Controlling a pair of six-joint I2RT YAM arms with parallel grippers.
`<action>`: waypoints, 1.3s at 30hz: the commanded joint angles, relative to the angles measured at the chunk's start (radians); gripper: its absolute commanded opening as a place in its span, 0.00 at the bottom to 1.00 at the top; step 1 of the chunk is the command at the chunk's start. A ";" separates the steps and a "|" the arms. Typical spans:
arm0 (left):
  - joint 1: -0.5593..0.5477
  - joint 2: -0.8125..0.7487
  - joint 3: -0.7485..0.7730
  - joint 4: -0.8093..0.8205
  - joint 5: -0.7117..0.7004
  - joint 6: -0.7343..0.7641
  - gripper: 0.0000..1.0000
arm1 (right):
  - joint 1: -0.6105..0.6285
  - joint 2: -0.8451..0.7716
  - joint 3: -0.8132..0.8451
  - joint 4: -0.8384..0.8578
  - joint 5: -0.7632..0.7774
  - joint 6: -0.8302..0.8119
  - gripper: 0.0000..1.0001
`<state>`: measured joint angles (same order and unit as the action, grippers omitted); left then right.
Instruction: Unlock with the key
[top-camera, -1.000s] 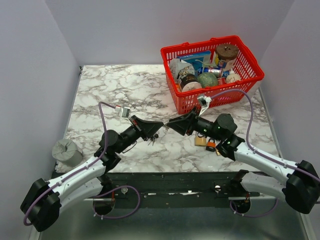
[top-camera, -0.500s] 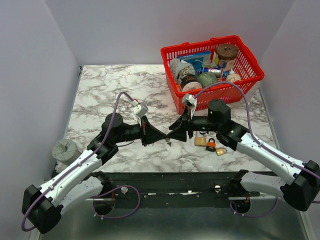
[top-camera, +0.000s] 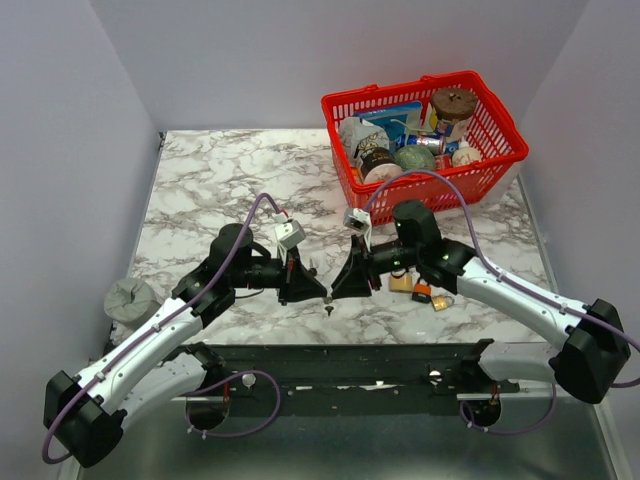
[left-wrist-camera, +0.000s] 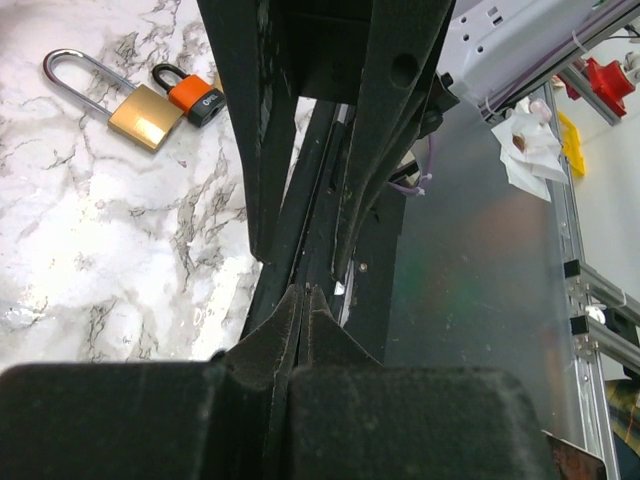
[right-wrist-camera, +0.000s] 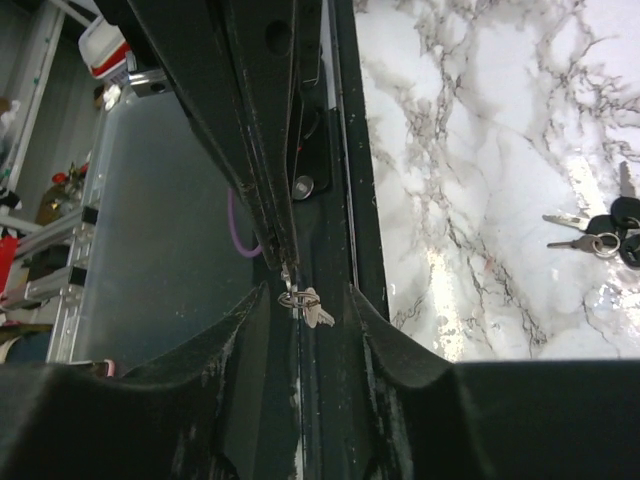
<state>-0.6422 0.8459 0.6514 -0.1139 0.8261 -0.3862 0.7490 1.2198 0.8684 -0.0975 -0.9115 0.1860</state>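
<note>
- Left gripper (top-camera: 320, 293): fingers together, pinching the key (right-wrist-camera: 308, 299) by its ring, over the table's (top-camera: 220, 180) near edge.
- Key dangles beneath them, long axis near vertical, tip down.
- Right gripper (top-camera: 338, 290): fingers apart, flanking the key.

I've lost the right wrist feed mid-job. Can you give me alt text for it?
A small silver key hangs from the shut tip of the left end effector, between the parted fingers of the right end effector, touching neither. At right, a bunch of black-headed keys lies on the white marble table.
</note>
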 joint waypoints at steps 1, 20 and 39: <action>0.010 -0.005 0.011 -0.027 0.027 0.036 0.00 | 0.027 0.029 0.029 0.008 -0.053 0.009 0.39; 0.021 -0.039 -0.006 -0.052 -0.016 0.066 0.00 | 0.072 0.089 0.029 0.050 -0.047 0.036 0.24; 0.026 -0.053 -0.024 -0.038 -0.082 0.064 0.06 | 0.075 0.066 0.003 0.148 0.047 0.096 0.01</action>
<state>-0.6182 0.8120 0.6498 -0.1654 0.8200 -0.3340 0.8146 1.3075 0.8749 -0.0601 -0.9306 0.2207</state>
